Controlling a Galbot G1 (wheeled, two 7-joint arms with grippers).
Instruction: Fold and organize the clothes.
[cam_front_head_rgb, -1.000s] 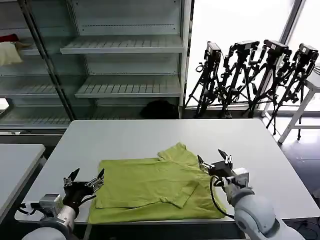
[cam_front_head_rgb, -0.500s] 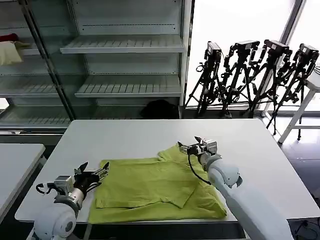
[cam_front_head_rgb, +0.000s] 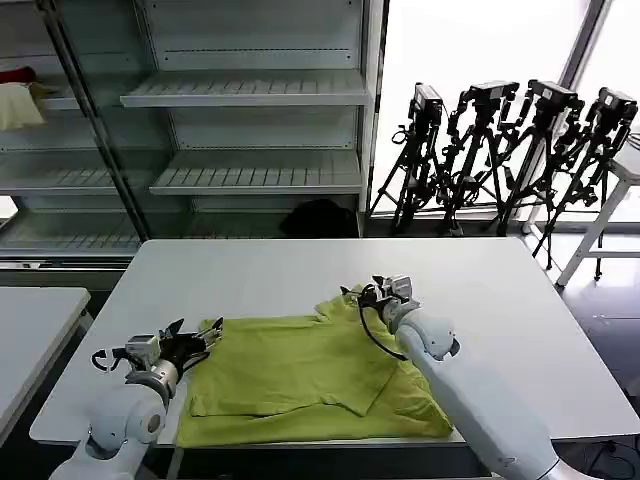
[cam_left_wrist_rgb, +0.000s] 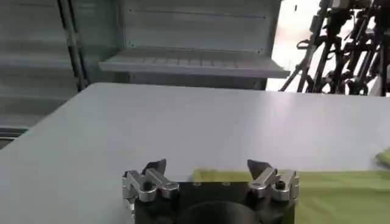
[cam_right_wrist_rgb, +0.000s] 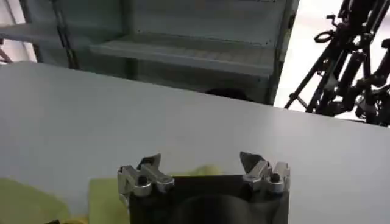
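Shirt (cam_front_head_rgb: 310, 375) lies flat, and my two claws, left (cam_front_head_rgb: 196, 338) and right (cam_front_head_rgb: 362, 296), are wide apart, so I should pinch both edges together.

The T-shirt (cam_front_head_rgb: 310, 375) lies flat on the desk (cam_front_head_rgb: 250, 270) near its front edge. The left gripper (cam_front_head_rgb: 190, 338) sits at the shirt's left edge, the right gripper (cam_front_head_rgb: 362, 296) over its far right corner. Shelves (cam_front_head_rgb: 250, 90) stand behind the desk, tripods (cam_front_head_rgb: 500, 150) behind to the right.
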